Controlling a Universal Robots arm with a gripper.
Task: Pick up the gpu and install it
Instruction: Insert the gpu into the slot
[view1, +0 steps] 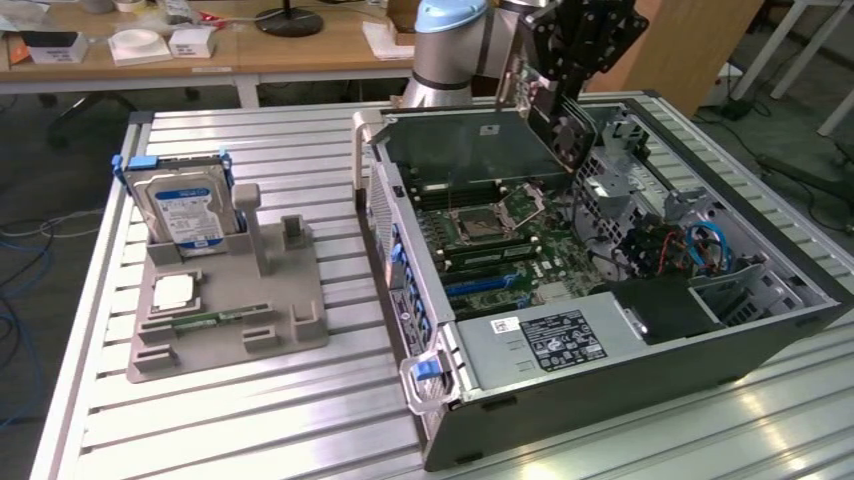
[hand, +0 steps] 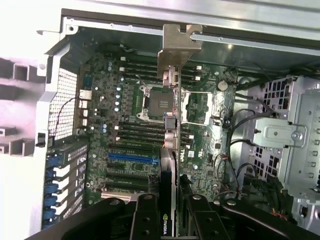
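My gripper (view1: 571, 80) is shut on the gpu (view1: 550, 125), a thin dark card held on edge over the open computer case (view1: 587, 370). It hangs above the motherboard (view1: 514, 250), near the case's far wall, clear of the board. In the wrist view the gpu (hand: 172, 150) is edge-on between my two black fingers (hand: 145, 217), its silver bracket (hand: 178, 47) at the end away from the gripper (hand: 170, 220). It runs across the CPU socket (hand: 152, 102). The expansion slots, one of them blue (hand: 132, 156), lie beside the card, close to my fingers.
A grey holder (view1: 227, 310) stands on the slatted table at the exterior view's left, with a hard drive (view1: 187, 210) upright in it and a green memory stick (view1: 200, 322) lying flat. Drive cages and cables (view1: 694, 250) fill the case's right side.
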